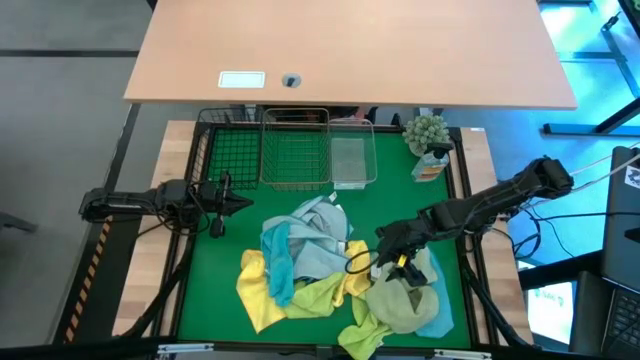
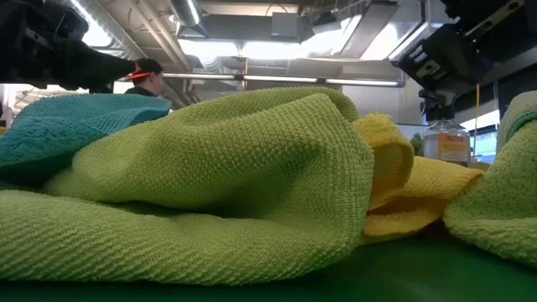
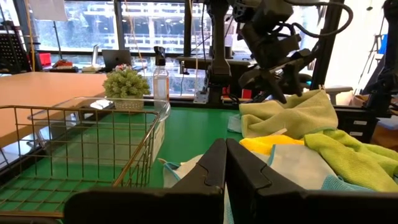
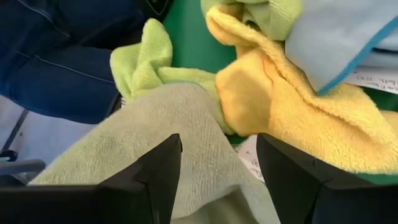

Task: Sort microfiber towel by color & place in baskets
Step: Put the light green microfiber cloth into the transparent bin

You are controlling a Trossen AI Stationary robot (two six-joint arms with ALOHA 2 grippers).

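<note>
Your right gripper [image 4: 217, 180] hangs with fingers half open over a pale green towel [image 4: 186, 137], gripping nothing; left gripper [image 3: 225, 168] is closed, empty. No legible writing.

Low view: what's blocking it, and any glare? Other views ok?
Low view: green towel fills most of the frame, with bright ceiling lights above it. Left wrist view: windows bright behind the plant, shut left gripper blurred up close. High view: blue cast at the right edge. Right wrist view: right gripper open over towels.
</note>
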